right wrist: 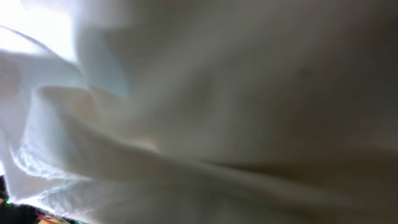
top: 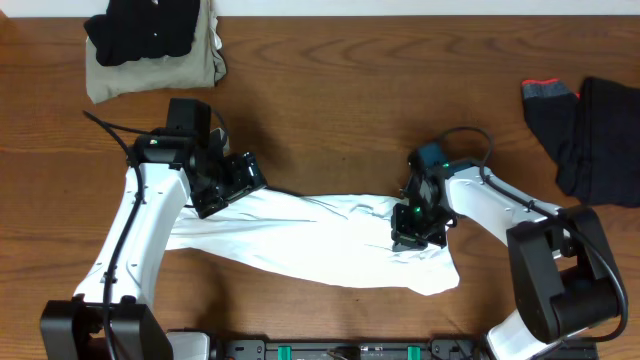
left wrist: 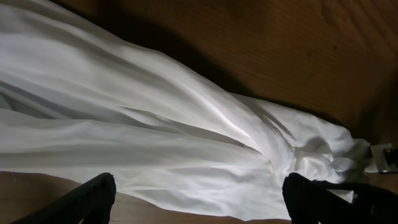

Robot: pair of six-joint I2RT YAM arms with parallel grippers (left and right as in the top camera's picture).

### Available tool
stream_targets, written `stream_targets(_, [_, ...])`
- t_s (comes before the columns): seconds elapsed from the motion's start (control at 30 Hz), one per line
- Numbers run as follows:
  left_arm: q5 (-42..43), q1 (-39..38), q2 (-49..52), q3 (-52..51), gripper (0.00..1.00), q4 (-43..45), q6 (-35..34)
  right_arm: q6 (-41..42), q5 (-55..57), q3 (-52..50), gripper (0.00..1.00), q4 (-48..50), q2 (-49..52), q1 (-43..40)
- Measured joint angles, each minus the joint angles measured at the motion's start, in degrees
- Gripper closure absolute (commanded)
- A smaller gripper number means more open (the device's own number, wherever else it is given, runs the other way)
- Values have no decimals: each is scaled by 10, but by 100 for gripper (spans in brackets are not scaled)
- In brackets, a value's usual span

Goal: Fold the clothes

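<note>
The white shirt (top: 320,240) lies stretched out in a long wrinkled band across the front of the table. My left gripper (top: 232,183) is over its left end. In the left wrist view its fingers (left wrist: 199,185) are spread wide and open, with the shirt (left wrist: 155,124) lying just beyond them. My right gripper (top: 413,230) presses down on the shirt's right part, where the cloth bunches toward it. White cloth (right wrist: 186,112) fills the right wrist view and hides the fingers. The cloth appears gathered in them.
A folded khaki garment (top: 150,72) with a black garment (top: 140,30) on top lies at the back left. Black clothes (top: 590,130) lie at the right edge, one with a red trim (top: 545,88). Bare wood shows at the back middle.
</note>
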Motion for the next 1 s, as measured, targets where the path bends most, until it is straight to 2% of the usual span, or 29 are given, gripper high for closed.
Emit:
stream_targets(0.13, [-5, 0, 0, 0, 5, -1, 1, 3, 6, -1, 95, -3, 0, -30])
stream_targets(0.43, [-13, 0, 0, 0, 5, -1, 1, -12, 30, 1, 94, 19, -6, -135])
stream_targets(0.63, [-30, 0, 0, 0, 4, -1, 2, -22, 90, 26, 85, 24, -7, -203])
stream_targets(0.73, [-34, 0, 0, 0, 4, -1, 2, -23, 158, 46, 87, 6, -6, -226])
stream_targets(0.8, [-35, 0, 0, 0, 4, -1, 2, -26, 197, 65, 85, -15, -4, -240])
stream_targets(1.0, [-51, 0, 0, 0, 4, -1, 2, -62, 220, 136, 79, -80, 0, -250])
